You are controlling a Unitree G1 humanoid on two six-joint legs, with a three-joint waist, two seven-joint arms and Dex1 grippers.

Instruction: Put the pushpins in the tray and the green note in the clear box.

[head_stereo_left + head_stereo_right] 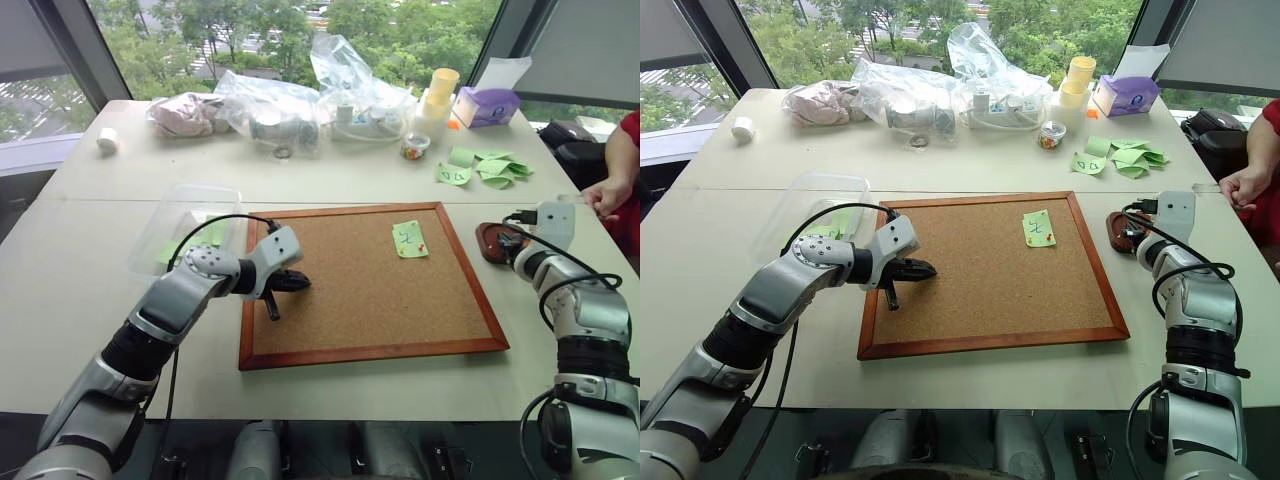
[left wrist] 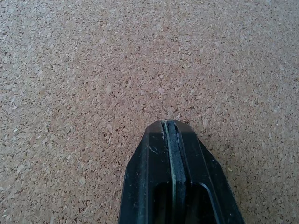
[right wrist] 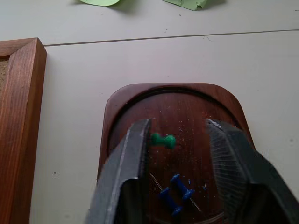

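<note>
- Right now the right tool (image 3: 177, 154) hangs over the tray (image 3: 140, 95) with its fingers spread and nothing between them.
- In the tray lie a green pushpin (image 3: 163, 140) and two blue pushpins (image 3: 176, 193), so that part of the job looks partly done.
- On the corkboard (image 1: 340, 300) the green note (image 1: 409, 239) lies flat near the far right corner, with a small reddish pushpin (image 1: 422, 243) at its edge, seemingly pinning it.
- That pin appears to be one of two left to carry to the tray, which sits on the bench (image 1: 100, 260) just beside the board's right frame.
- Over the board's left part, the left tool (image 1: 291, 283) has its fingers pressed together, gripping nothing that I can see.
- Beyond the board's far left corner stands the clear box (image 1: 185, 205), with something green showing through its wall; whether that is a note inside I cannot tell.
- Judging by this, the note's move to the box is not yet done.
</note>
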